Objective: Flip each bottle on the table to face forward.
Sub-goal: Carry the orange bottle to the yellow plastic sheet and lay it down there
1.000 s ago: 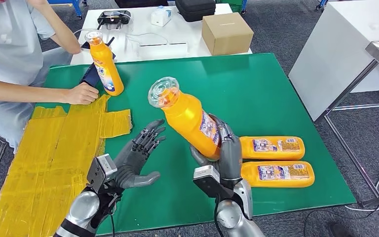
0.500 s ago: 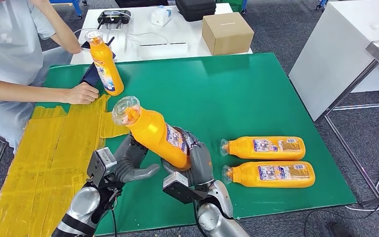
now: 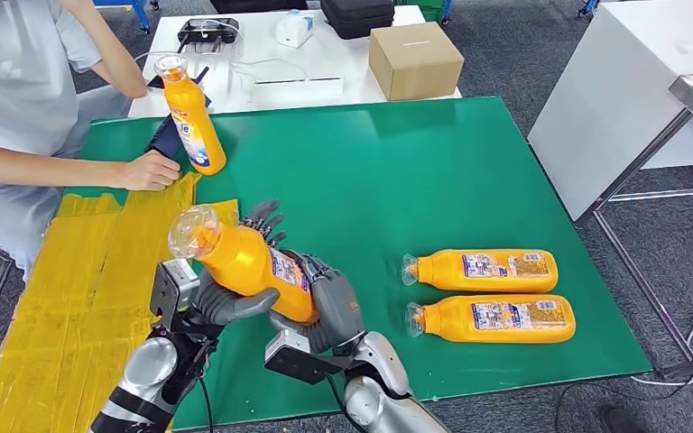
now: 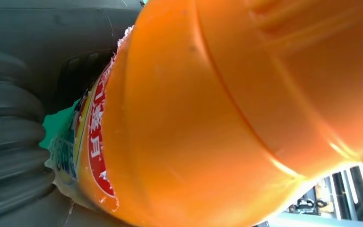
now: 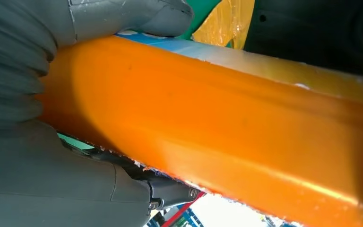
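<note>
Now, with the right hand (image 3: 329, 307) gripping the bottle (image 3: 248, 262) and the left hand (image 3: 235, 293) cupping it, transfer grip before releasing near the table's (image 3: 469, 162) front edge.

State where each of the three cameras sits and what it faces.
Head view: high on the body, looking down at the green table; left hand and right hand show.
Left wrist view: behind the left hand, against the held bottle.
Right wrist view: behind the right hand's thumb.
All three share that bottle.
</note>
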`<state>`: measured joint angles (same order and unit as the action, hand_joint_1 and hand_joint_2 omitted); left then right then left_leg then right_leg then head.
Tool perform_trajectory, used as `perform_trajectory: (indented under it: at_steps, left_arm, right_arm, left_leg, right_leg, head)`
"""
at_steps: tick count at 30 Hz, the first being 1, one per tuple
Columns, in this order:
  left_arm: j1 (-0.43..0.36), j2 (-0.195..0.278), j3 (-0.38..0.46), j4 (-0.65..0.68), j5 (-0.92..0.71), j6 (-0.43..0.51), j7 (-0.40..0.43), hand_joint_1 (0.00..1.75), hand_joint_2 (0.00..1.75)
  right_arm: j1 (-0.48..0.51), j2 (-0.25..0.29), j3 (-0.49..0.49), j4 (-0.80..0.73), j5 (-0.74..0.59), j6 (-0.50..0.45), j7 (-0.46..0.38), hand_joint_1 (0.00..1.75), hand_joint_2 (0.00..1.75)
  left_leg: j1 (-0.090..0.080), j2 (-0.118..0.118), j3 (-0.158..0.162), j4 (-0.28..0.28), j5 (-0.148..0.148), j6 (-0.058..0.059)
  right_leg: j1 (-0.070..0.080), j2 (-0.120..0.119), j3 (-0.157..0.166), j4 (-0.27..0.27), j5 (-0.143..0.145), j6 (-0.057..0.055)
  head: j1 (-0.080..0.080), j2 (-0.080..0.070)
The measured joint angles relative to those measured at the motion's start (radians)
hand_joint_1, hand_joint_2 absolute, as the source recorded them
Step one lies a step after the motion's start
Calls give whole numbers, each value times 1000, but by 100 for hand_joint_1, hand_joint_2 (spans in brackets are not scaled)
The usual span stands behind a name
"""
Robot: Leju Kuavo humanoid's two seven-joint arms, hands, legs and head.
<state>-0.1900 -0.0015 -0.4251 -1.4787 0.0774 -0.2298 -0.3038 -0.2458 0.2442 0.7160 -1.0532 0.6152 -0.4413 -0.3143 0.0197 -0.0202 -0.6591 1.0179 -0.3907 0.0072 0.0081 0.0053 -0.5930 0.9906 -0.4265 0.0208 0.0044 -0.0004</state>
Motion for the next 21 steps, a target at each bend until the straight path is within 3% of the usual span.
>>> perform_trajectory:
  at_steps: [3,4,7,8,21]
  left_arm:
    - [0,0,4,8,2,10,0,0,175]
    - [1,0,4,9,4,14,0,31,175]
    - [3,0,6,10,13,23,0,162,175]
    - [5,-1,8,10,16,24,-1,175,175]
    - [10,-4,20,18,21,33,-7,175,175]
  right_arm:
    - [-13,0,18,20,-6,-5,9,175,175]
    - [-16,0,22,25,-9,-6,11,175,175]
    - [-24,0,31,36,-16,-8,13,175,175]
    - [-26,0,34,40,-17,-8,14,175,175]
    - [-38,1,46,63,-24,-10,16,175,175]
  left_leg:
    - [0,0,0,0,0,0]
    - [0,0,0,0,0,0]
    - [0,0,0,0,0,0]
    - [0,0,0,0,0,0]
    - [0,0,0,0,0,0]
  right_leg:
    - [0,0,0,0,0,0]
    - [0,0,0,0,0,0]
    - [0,0,0,0,0,0]
    - [0,0,0,0,0,0]
    - [0,0,-1,0,0,0]
  head:
    - [0,0]
    - [0,0]
    - [0,0]
    - [0,0]
    - [0,0]
